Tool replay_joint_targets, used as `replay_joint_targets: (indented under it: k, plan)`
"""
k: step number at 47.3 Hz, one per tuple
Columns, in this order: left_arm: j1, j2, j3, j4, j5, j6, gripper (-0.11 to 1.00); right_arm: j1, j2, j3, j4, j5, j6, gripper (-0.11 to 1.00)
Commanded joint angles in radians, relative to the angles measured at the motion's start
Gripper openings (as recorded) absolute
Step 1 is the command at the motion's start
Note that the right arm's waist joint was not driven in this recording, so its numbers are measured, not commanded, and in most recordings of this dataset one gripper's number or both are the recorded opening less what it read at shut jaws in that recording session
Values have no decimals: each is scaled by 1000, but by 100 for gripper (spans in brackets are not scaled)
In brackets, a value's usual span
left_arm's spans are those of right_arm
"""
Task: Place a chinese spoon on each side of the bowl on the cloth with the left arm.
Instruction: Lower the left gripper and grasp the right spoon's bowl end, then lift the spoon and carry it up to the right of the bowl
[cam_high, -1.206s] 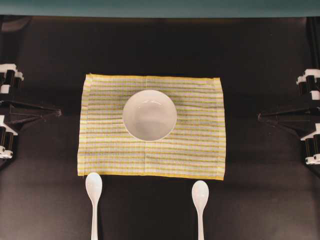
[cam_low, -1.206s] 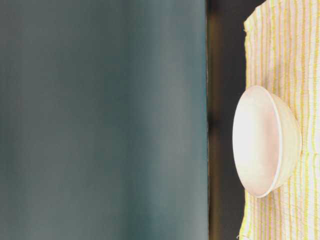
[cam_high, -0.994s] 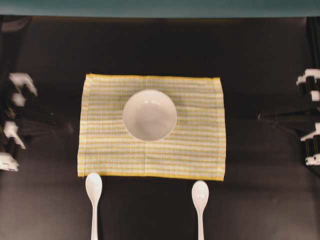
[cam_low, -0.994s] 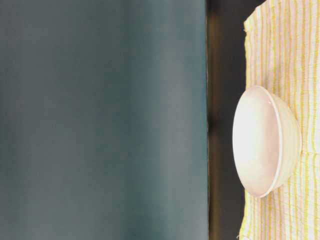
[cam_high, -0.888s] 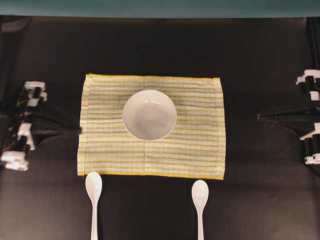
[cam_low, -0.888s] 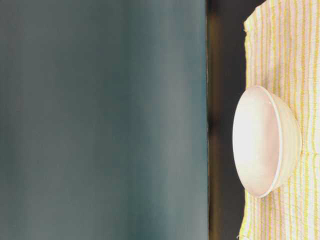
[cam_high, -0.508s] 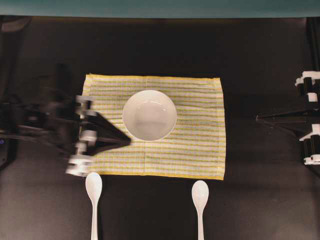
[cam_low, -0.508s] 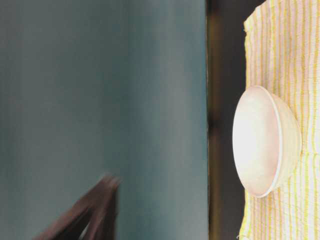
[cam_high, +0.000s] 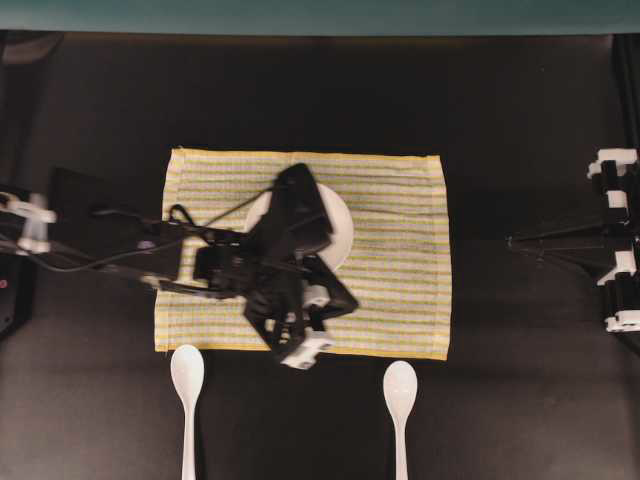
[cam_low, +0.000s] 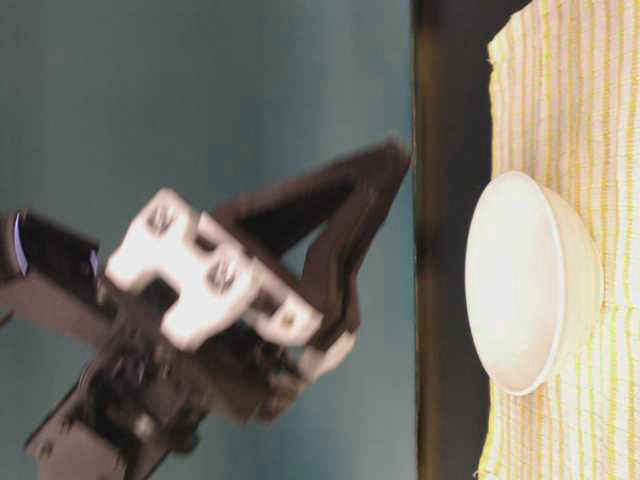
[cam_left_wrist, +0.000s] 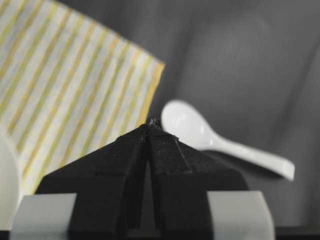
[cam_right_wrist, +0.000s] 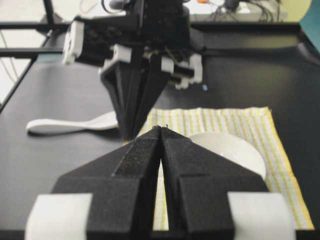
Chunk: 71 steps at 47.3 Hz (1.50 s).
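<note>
Over the cloth (cam_high: 400, 250), beside the bowl (cam_high: 338, 228): left pincer (cam_high: 352, 302), newly swung in from the counter's left margin; approach begun, no spoon yet moved. Jaws pressed almost together, empty, touching nothing. Both chinese spoons on bare counter past the cloth's near edge: one (cam_high: 187, 400) behind-left of the pincer, one (cam_high: 400, 405) just ahead-right.

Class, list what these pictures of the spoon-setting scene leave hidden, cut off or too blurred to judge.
- Bowl, overhead view: mostly covered by the left arm.
- Both spoons, overhead view: handle ends cut off by the bottom edge.
- Left gripper, table-level view: motion-blurred, so fingertip detail is lost.
- Cloth, right wrist view: near part hidden behind the right gripper.
</note>
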<state>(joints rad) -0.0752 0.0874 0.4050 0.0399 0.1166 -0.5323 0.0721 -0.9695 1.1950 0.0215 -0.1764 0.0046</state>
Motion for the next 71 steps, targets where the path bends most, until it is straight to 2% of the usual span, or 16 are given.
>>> replay_joint_targets:
  k: [1, 6, 15, 19, 22, 31, 44, 63, 71]
  plan:
    - [-2, 38, -51, 3, -9, 3, 7, 0, 5, -6, 3, -3, 8, 0]
    - [-6, 98, -80, 3, -17, -2, 20, 0, 5, -6, 3, -3, 6, 0]
    - [-35, 170, -146, 3, 15, -11, 70, 0, 5, -6, 3, -2, 8, 0]
    - [-51, 195, -173, 3, 40, -9, 86, 0, 5, -6, 3, -2, 6, 0]
    - [-61, 210, -190, 3, 41, -9, 85, 0, 5, -6, 3, -3, 6, 0]
    - [-77, 272, -212, 3, -11, -9, 72, 0, 5, -2, 3, -3, 8, 0]
    - [-74, 345, -195, 3, -123, -5, 72, 0, 5, 14, 3, -2, 8, 0]
    - [-72, 402, -202, 3, -144, -2, 70, 0, 3, 23, 5, -2, 8, 0]
    - [-77, 400, -202, 3, -152, 0, 64, 0, 3, 28, 3, 5, 8, 0]
